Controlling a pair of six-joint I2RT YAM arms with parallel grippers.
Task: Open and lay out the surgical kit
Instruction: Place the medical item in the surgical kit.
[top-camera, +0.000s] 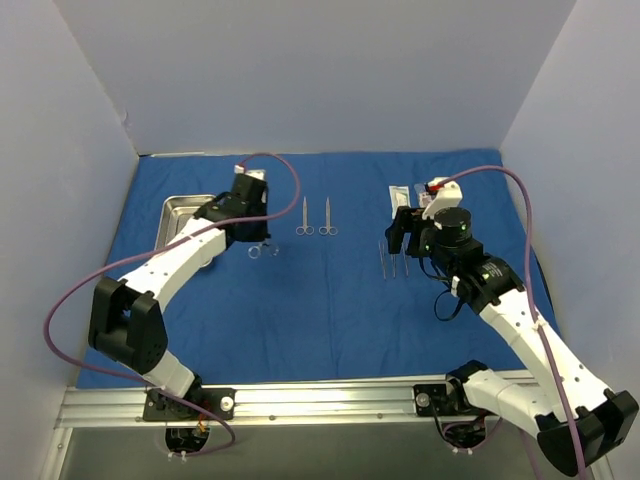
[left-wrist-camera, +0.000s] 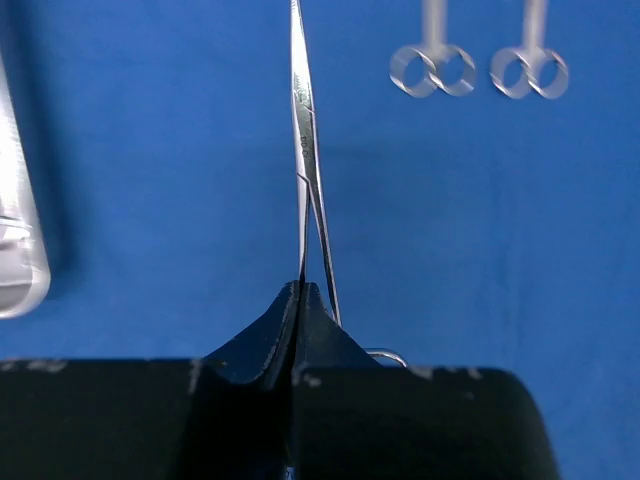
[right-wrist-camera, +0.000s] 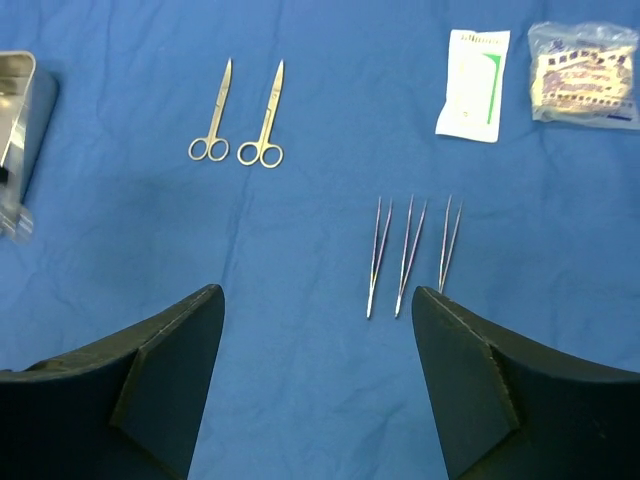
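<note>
Gripping a clamp (left-wrist-camera: 305, 150) in left pincer (left-wrist-camera: 302, 292), likely to extend the laid row (left-wrist-camera: 432, 70); holding right pincer (right-wrist-camera: 318, 292) wide above tweezers (right-wrist-camera: 408, 255).

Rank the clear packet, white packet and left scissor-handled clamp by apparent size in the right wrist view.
1. clear packet
2. white packet, though its order against the clear packet is unsure
3. left scissor-handled clamp, long but thin

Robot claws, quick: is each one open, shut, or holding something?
Left gripper: shut on a scissor-handled clamp.
Right gripper: open, holding nothing.
</note>
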